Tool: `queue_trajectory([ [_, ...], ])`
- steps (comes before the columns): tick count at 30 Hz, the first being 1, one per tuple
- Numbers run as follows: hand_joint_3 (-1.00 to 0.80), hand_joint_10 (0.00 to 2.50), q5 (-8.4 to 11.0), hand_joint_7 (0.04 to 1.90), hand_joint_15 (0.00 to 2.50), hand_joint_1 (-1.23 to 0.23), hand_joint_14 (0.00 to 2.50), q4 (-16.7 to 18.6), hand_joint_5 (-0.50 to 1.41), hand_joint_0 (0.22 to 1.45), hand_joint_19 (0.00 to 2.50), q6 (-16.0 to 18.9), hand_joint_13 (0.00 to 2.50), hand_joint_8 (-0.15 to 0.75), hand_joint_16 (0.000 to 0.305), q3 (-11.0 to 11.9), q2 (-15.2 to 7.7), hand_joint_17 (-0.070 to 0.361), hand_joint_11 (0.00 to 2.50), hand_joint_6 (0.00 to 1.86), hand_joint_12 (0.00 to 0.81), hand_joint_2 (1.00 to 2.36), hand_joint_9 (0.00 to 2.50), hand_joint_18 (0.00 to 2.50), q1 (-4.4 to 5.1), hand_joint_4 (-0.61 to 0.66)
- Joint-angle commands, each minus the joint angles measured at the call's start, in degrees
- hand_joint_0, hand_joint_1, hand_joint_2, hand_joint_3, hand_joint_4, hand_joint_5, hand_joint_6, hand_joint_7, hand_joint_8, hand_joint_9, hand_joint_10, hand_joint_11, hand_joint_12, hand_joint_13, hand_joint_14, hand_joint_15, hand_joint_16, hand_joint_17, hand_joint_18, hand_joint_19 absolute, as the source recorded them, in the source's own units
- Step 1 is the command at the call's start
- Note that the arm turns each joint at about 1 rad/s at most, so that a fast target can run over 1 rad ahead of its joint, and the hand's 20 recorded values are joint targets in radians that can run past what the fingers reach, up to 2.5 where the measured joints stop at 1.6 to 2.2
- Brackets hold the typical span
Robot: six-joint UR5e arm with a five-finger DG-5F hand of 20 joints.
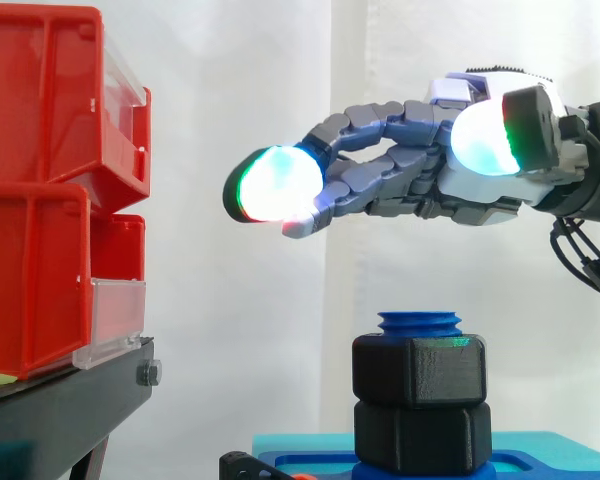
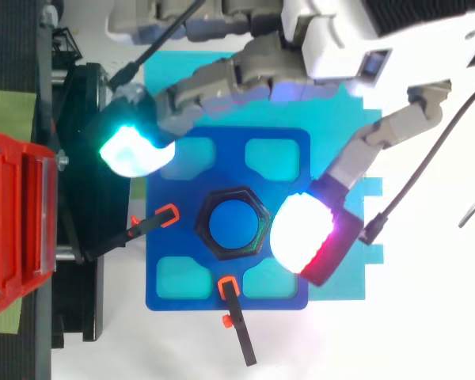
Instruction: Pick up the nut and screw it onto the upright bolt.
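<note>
A blue upright bolt (image 1: 420, 322) stands on a blue base plate (image 2: 283, 138). Two black hex nuts sit stacked on it; the upper nut (image 1: 418, 369) is near the thread's top and the lower nut (image 1: 422, 436) rests by the plate. From above, the black nut (image 2: 231, 222) rings the bolt's blue top (image 2: 233, 224). My hand (image 1: 460, 170) hovers above the bolt, clear of it, with its fingers (image 1: 370, 155) stretched left and nothing in them. One glowing fingertip (image 2: 133, 152) lies left of the plate and the thumb's pad (image 2: 301, 232) right of the nut.
Red bins (image 1: 40, 180) are stacked on a black stand (image 1: 70, 400) at the left. Two black clamps with orange tips (image 2: 167, 214) (image 2: 228, 286) hold the plate's left and front edges. A cyan mat (image 2: 344, 134) lies under the plate.
</note>
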Motion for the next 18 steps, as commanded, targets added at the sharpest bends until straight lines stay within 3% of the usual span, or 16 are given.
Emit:
queue_trajectory([
  [1,-0.50,0.00,0.75,0.52,0.00,-0.38,0.00,0.61,-0.22,0.39,0.00,0.02,0.00,0.110,0.046,-1.81,-0.03,0.103,0.00,0.50,0.310,1.00,0.14,0.00,0.90,0.07],
  [3,-0.50,0.00,1.72,0.52,0.00,-0.38,0.00,2.02,-0.22,0.39,0.00,0.02,0.00,0.118,0.046,-4.10,-0.03,0.104,0.00,0.50,0.311,1.00,0.10,0.00,1.34,0.07],
  [4,-0.50,0.00,1.72,0.52,0.00,-0.38,0.00,2.02,-0.22,0.39,0.00,0.02,0.00,0.126,0.047,-4.10,-0.03,0.105,0.00,0.50,0.313,1.00,0.07,0.00,1.34,0.07],
  [5,-0.50,0.00,2.69,0.52,0.00,-0.38,0.00,4.39,-0.22,0.39,0.00,0.29,0.00,0.127,0.047,-5.68,-0.03,0.106,0.00,0.50,0.313,1.00,0.07,0.00,1.61,0.07],
  [9,-0.50,0.00,3.13,0.53,0.00,-0.37,0.00,8.17,-0.22,0.39,0.00,1.69,0.00,0.135,0.048,-6.91,-0.03,0.108,0.00,0.50,0.319,1.00,0.07,0.00,1.96,0.08],
  [16,-0.50,0.00,3.13,0.59,0.00,-0.36,0.00,6.50,-0.19,0.39,0.00,1.78,0.00,0.149,0.048,-7.00,-0.03,0.107,0.00,0.50,0.322,1.00,0.11,0.00,1.96,0.11],
  [18,-0.50,0.00,3.13,0.63,0.00,-0.25,0.00,6.15,-0.15,0.40,0.00,1.78,0.00,0.151,0.048,-7.00,-0.03,0.108,0.00,0.50,0.323,1.00,0.15,0.00,1.87,0.13],
])
